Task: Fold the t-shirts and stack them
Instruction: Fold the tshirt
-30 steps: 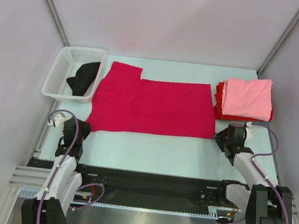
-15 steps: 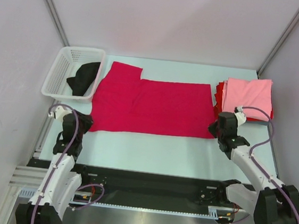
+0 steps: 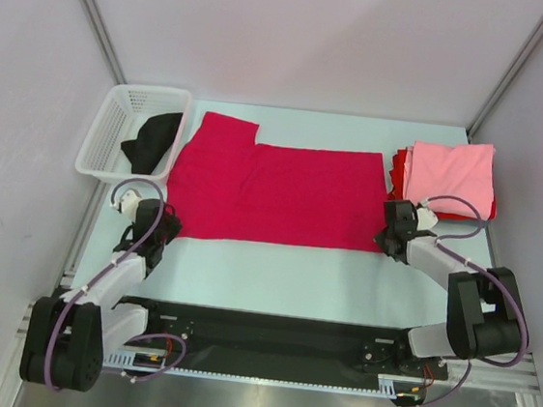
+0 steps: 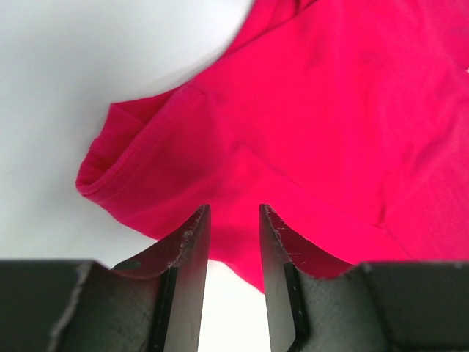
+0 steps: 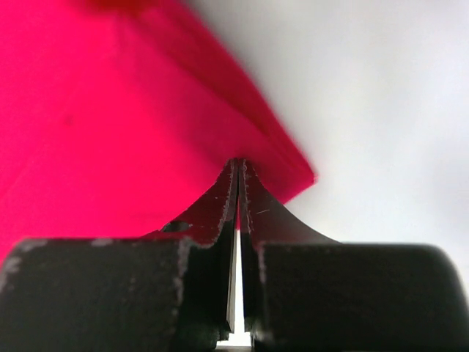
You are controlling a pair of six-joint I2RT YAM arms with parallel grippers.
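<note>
Crimson t-shirt lies spread flat across the middle of the pale counter, its long side running left to right. The right end effector is low at the shirt's near right corner, its fingers pressed together and nipping the hem there. The left end effector sits at the near left corner with its fingers partly spread, the folded edge of the cloth just beyond their tips. Right of the shirt, a folded light pink t-shirt rests on a folded red t-shirt. At far left, a white basket holds a crumpled black t-shirt.
</note>
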